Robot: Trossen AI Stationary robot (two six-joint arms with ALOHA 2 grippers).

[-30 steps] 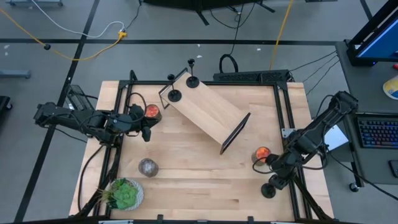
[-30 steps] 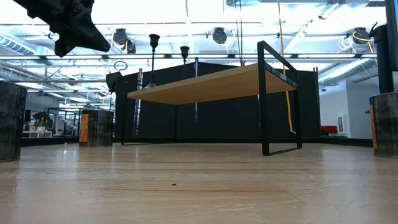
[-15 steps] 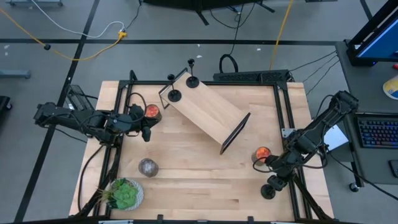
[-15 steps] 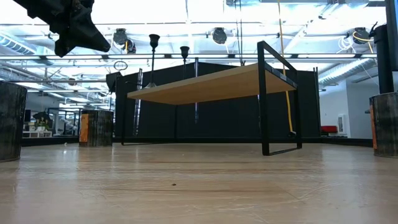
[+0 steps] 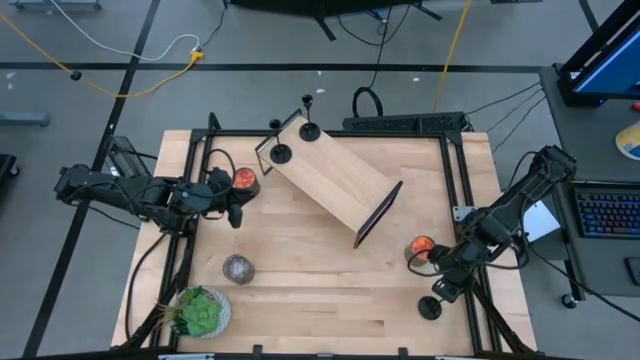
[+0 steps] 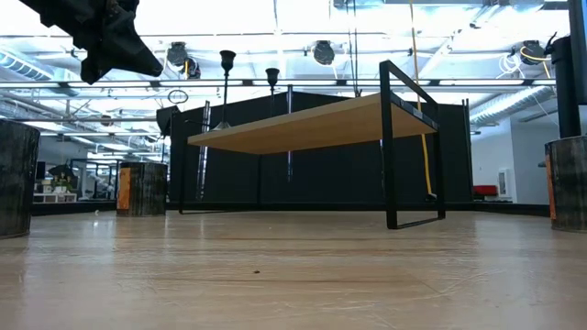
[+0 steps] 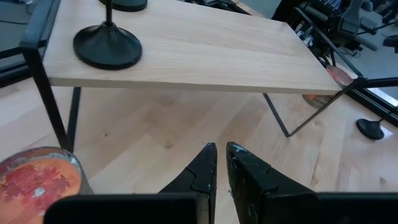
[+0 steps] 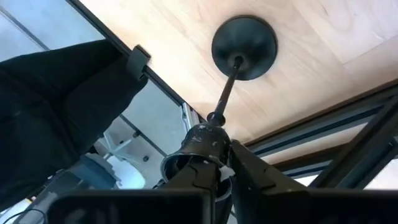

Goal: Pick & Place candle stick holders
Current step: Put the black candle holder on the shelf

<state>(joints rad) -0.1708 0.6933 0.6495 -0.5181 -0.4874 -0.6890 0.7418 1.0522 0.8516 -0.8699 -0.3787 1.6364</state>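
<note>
Two black candle stick holders [image 5: 281, 153] [image 5: 310, 130] stand by their round bases on the far left end of a small wooden shelf [image 5: 335, 180]; the left wrist view shows one of them [image 7: 107, 45]. Another candle stick holder [image 5: 431, 308] stands near the table's near right corner, and my right gripper [image 8: 219, 177] is shut on its top. My left gripper [image 7: 221, 168] hangs shut and holding nothing above the table's left side, near an orange candle jar [image 5: 243, 180]. My right gripper pinches the candle stick holder's top cup [image 8: 202, 144] between its two fingers. The fingers slant down at it from above. Its thin stem [image 8: 225, 87] runs down to the round base [image 8: 244, 38], which sits on the table.
Another orange jar [image 5: 420, 247] stands just beside my right gripper. A grey jar [image 5: 238, 268] and a green plant [image 5: 200, 310] stand near left. A black metal frame [image 5: 468, 200] rims the table. The shelf lies slantwise across the far middle.
</note>
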